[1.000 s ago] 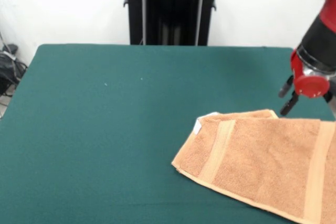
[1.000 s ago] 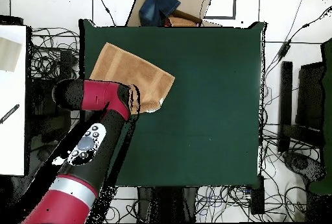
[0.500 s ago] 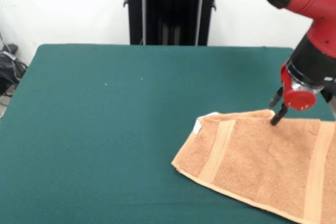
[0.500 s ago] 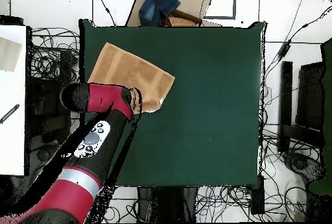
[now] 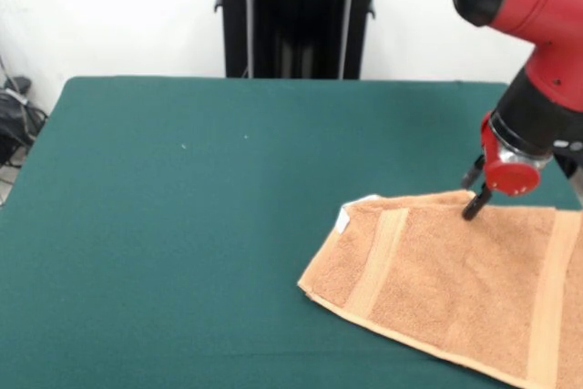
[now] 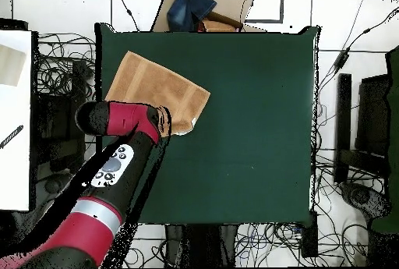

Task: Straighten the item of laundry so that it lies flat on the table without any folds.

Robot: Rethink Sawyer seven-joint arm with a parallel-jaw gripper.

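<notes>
The orange-tan towel lies at the near right of the green table, running off the picture's right and bottom edges. It is folded over itself: a lower layer peeks out along its far edge, and a white tag shows at its left corner. My gripper hangs from the red arm just over that far edge, open, with its lower fingertip touching or nearly touching the cloth. In the overhead view the towel sits in the table's upper left corner, and the arm covers its lower edge near the gripper.
The black pedestal stands behind the table's far edge. In the overhead view a cardboard box with blue cloth sits beyond the table's top edge. Cables lie on the floor all round, and a white surface stands at the left.
The arm has swung down and left in the front view. The gripper came down from just above the towel's far edge, slowing in the last half second. The towel has not moved.
</notes>
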